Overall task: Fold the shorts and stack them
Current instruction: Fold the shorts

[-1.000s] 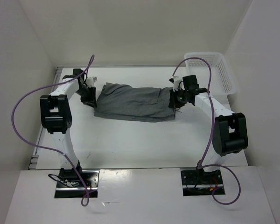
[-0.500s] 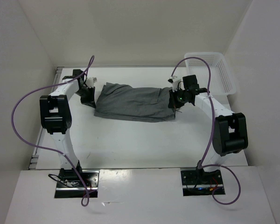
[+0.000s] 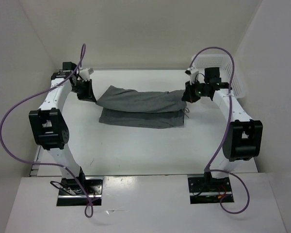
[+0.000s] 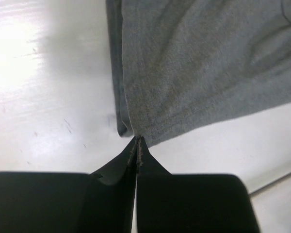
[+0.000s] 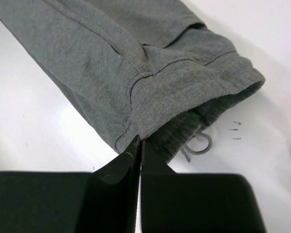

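The grey shorts (image 3: pixel 140 106) lie across the middle of the table, folded lengthwise. Their upper layer is raised and stretched between both grippers, while the lower layer rests flat nearer to me. My left gripper (image 3: pixel 93 97) is shut on the left corner of that upper layer; in the left wrist view the black fingertips (image 4: pixel 137 141) pinch the hem of the shorts (image 4: pixel 203 63). My right gripper (image 3: pixel 185 95) is shut on the right end. The right wrist view shows its tips (image 5: pixel 139 141) clamped on the edge of the shorts (image 5: pixel 136 58) by the gathered waistband, with a drawstring loop (image 5: pixel 198 145) hanging below.
A white mesh basket (image 3: pixel 233 77) stands at the back right corner, just behind the right arm. White walls close in the table at the back and on both sides. Purple cables loop above each arm.
Both grippers closed on the ends of the shorts, then rose. The upper layer now hangs stretched between them instead of lying flat.
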### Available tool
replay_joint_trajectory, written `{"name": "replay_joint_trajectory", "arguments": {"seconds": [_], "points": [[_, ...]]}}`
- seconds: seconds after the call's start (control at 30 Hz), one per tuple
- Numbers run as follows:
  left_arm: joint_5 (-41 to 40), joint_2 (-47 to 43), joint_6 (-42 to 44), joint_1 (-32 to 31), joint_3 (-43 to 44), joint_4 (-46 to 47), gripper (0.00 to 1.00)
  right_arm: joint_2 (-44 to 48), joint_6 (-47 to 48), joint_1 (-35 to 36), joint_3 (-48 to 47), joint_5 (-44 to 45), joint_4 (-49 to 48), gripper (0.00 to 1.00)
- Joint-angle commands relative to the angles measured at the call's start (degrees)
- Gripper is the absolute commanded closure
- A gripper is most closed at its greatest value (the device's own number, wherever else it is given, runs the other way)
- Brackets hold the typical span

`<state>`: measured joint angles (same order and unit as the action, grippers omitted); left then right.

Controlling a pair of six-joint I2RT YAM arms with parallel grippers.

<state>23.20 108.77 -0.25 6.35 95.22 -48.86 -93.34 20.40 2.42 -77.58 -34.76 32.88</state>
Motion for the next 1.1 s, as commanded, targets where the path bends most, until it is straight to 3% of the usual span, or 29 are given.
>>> {"name": "replay_joint_trajectory", "arguments": {"seconds": [0.0, 0.23, 0.6, 0.63, 0.67, 0.77, 0.8, 0.93, 1.07], "points": [[2.8, -3.7, 0.3, 0.1, -3.6, -5.3, 1.00, 3.3, 5.5, 0.0, 3.4, -3.3, 5.3, 1.00], [-3.0, -4.4, 0.3, -0.8, -15.9, -5.1, 1.00, 4.7, 14.1, 0.0, 14.5, 2.0, 6.0, 1.00], [-5.6, 1.1, 0.3, -2.1, -18.8, -4.7, 0.99, 6.3, 16.6, 0.0, 22.1, 9.0, 0.8, 1.00], [-6.2, 1.1, 0.3, -2.1, -19.3, -4.8, 0.96, 6.3, 13.6, 0.0, 22.9, 10.4, -0.8, 0.96], [-6.2, 1.6, 0.3, -2.8, -20.1, -5.4, 0.85, 6.3, 11.9, 0.0, 23.5, 12.7, -2.1, 0.75], [-5.1, 1.6, 0.3, -3.4, -20.2, -6.6, 0.59, 7.5, 6.2, 0.0, 23.0, 14.0, -4.1, 0.30], [-3.7, 0.9, 0.3, -3.4, -19.2, -7.2, 0.50, 7.5, 4.9, 0.0, 23.0, 14.0, -4.1, 0.27], [-0.7, -0.5, 0.3, -3.4, -8.1, -5.9, 0.35, 6.9, -0.7, 0.0, 21.5, 11.4, -2.7, 0.22], [1.1, 5.5, 0.3, -3.4, 4.3, -0.5, 0.30, 5.7, -2.1, 0.0, 22.1, 11.8, -4.1, 0.22]]}}
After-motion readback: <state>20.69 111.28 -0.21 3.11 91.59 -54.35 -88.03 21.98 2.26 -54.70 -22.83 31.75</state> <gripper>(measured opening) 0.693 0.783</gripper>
